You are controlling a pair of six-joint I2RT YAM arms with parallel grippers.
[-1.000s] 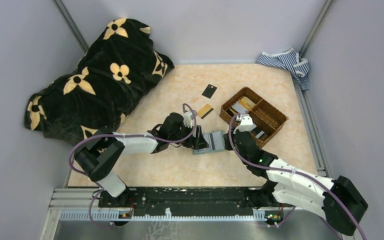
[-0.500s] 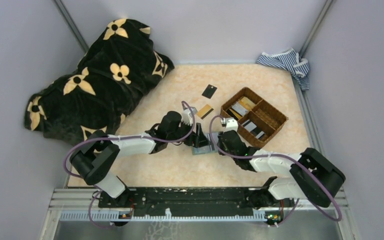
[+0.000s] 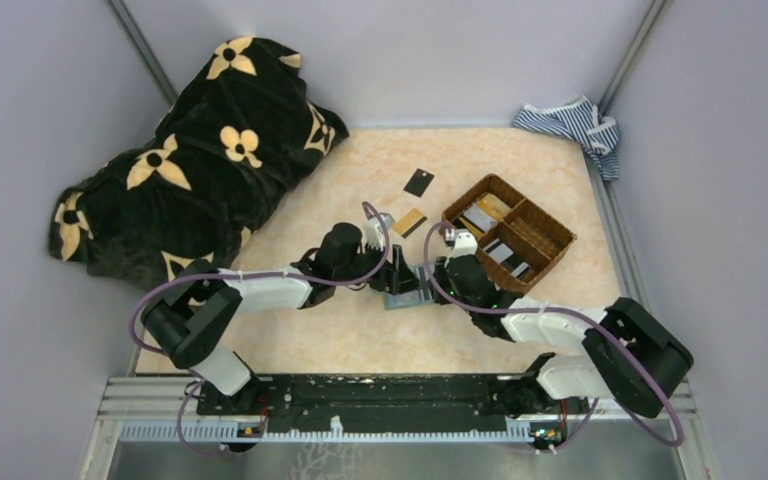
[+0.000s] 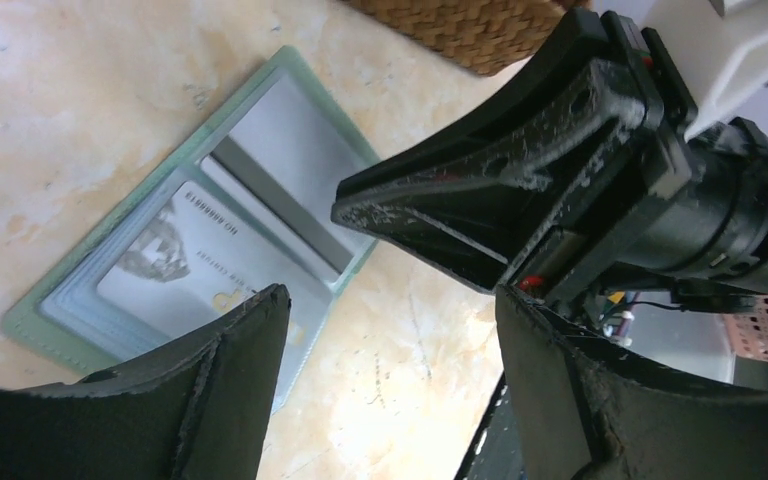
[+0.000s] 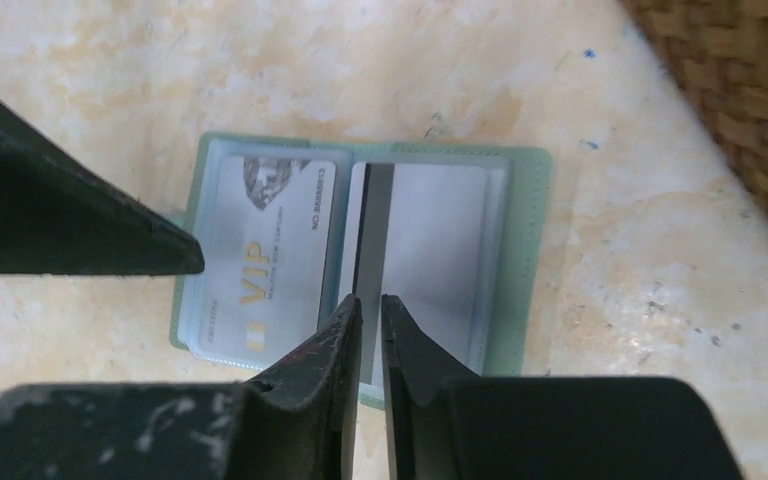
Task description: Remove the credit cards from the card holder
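Coming in from the basket (image 3: 545,237), the right gripper (image 5: 370,305) now hangs almost closed over the open card holder (image 5: 430,250) on the table (image 3: 340,335); the left gripper (image 4: 390,300) stands wide beside it, the credit cards (image 5: 260,250) still pocketed, so pulling seems next

You see the whole desk (image 3: 320,335) from high behind the arm bases (image 3: 225,380). Your two wrist views look down close on the same card holder (image 5: 430,250), from opposite sides.

Beige tabletop (image 3: 330,340): open card holder (image 5: 420,250), black card (image 3: 419,182), gold card (image 3: 410,222), basket (image 3: 534,206), blanket (image 3: 190,160), striped cloth (image 3: 570,122).
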